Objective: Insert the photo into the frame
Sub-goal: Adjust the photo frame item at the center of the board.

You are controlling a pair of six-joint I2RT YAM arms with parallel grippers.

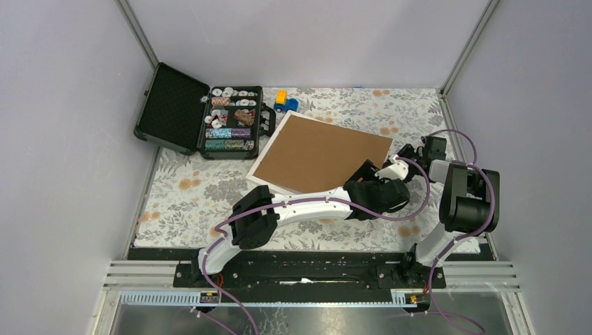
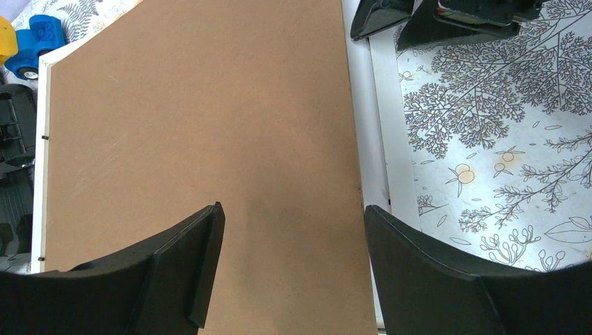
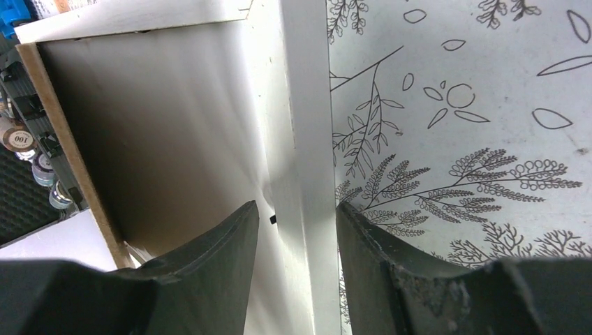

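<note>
Frame (image 3: 305, 105): white, thin flat moulding with a mitred corner. It lies back-up in the middle of the table, skewed to the table edges.
Board (image 1: 321, 150): plain brown fibreboard, matte, rectangular, with faint scuffs. It covers the frame's back, and white moulding shows along its left and near sides.
Board edge, right wrist view: the raw brown edge stands clear of a smooth pale sheet (image 3: 174, 139) inside the moulding. Cannot tell what the sheet is.
Left gripper (image 2: 293, 209): black wedge fingers spread wide over the board's near right part, grasping nothing. The board's right edge runs between them.
Right gripper (image 3: 297, 206): black fingers straddle the right moulding strip, one inside the frame and one outside over the cloth. Cannot tell whether they pinch it.
Grippers: close together at the frame's right end.
Tablecloth (image 1: 188, 202): pale, printed with grey foliage and small orange fruit.
Case (image 1: 174, 108): black, hinged open, foam-lined lid, at back left.
Chips (image 1: 230, 122): round, in rows inside the case.
Toy car (image 1: 285, 102): blue and yellow plastic, just behind the frame's far corner.
</note>
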